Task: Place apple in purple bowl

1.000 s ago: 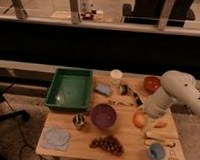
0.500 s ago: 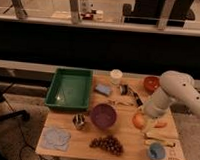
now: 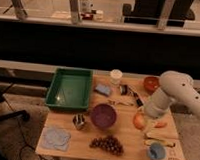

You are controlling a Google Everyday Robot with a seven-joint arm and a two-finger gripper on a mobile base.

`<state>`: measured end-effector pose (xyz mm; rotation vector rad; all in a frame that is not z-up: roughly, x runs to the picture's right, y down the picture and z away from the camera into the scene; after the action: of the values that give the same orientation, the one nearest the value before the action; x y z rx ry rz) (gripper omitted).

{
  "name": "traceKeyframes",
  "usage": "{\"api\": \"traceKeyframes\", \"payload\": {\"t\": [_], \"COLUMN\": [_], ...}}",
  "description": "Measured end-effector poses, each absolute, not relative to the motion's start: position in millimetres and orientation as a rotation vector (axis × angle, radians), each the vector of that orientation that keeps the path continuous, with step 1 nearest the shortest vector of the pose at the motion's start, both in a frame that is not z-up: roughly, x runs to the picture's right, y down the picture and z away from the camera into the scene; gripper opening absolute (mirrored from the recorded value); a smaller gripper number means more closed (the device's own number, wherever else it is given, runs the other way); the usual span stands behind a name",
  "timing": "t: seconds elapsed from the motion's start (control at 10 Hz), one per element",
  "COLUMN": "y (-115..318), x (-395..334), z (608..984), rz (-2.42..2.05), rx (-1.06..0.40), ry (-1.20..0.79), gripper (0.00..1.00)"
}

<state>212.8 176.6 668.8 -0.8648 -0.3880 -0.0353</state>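
Gripper (image 3: pixel 143 116) placement is seen at the right side of the wooden table (image 3: pixel 125 145), at the end of the white arm (image 3: pixel 179 93), right against the apple (image 3: pixel 139 121); whether anything is pinched cannot be told, since that end of the arm is hidden. The apple is found right of the purple bowl (image 3: pixel 103 116) and apart from it, with bare wood between them. The purple bowl is set near the middle of the table. Just right of the apple, the orange carrot (image 3: pixel 160 124) is laid flat. In front of the bowl, a dark grape cluster (image 3: pixel 107 144) is seen near the front edge. A small metal cup (image 3: pixel 79 121) is placed left of the bowl, and a pale blue cloth (image 3: pixel 56 138) lies at the front left corner. A green tray (image 3: pixel 69 88) occupies the back left. A white cup (image 3: pixel 116 76) and an orange-red bowl (image 3: pixel 151 84) are set along the back. A blue cup (image 3: pixel 156 151) is seen at the front right.
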Motion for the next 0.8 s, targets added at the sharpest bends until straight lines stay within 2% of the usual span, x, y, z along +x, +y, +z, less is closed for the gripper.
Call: {"api": "traceKeyframes", "payload": {"t": [0.4,0.8], "y": [171.7,163.4], "x": [205.7,151.7], "z": [665.4,661.2], "rz": [-0.050,-0.137], "rx": [-0.848,-0.819], "ry": [-0.427,-0.508], "gripper": [0.00,0.00]}}
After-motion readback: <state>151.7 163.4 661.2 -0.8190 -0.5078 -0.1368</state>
